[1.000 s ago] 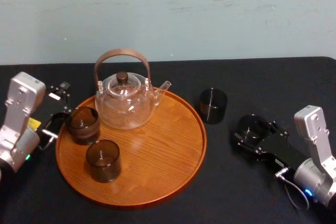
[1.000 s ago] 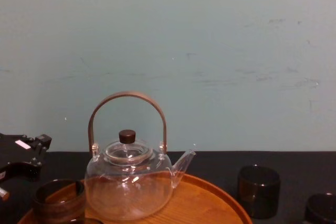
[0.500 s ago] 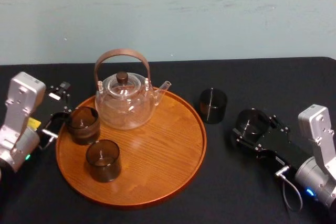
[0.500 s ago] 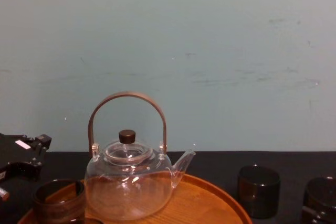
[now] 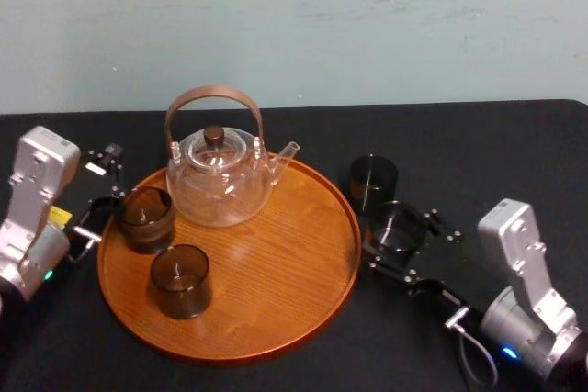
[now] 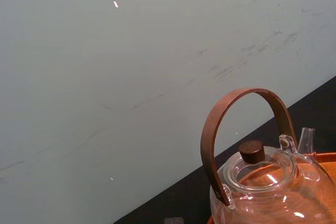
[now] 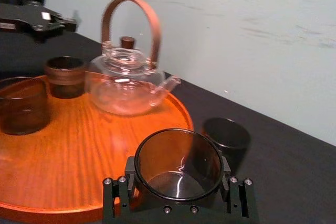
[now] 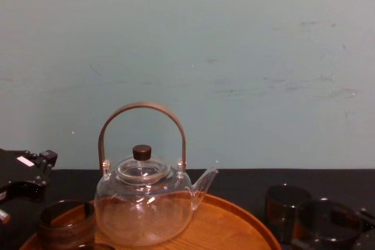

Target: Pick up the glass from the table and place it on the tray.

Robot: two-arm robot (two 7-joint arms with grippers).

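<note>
1. Right claw (image 5: 401, 236) was clenched on the glass (image 7: 177, 167), with jaws on opposite sides of the wall. The glass was upright, mouth up.
2. The glass was just right of the tray (image 5: 276, 319), close to its right rim and on the near side of a second dark glass (image 5: 372, 184) standing on the tabletop (image 5: 478, 144). I couldn't tell whether its base was clear of the tabletop.
3. Handling, my read:
   - It's a small empty smoked tumbler, so light and rigid.
   - The wall looks thin and brittle, and smooth, so likely slick.
   - A moderate squeeze should do. Too hard risks a crack, too soft lets it slide down.
4. Where to hold: across the diameter, mid-wall, as gripped in the right wrist view. That keeps it from tipping and leaves the base free for set-down.
5. Drop zone:
   - The bare wood on the tray's right and near side looked open.
   - The teapot (image 5: 219, 176) took the far side, and two glasses (image 5: 144, 218) (image 5: 180, 280) took the left.
   - The base must clear the raised rim, and the set-down should be soft.
6. Left claw (image 5: 99, 192) was parked at the tray's left edge — not involved.
</note>
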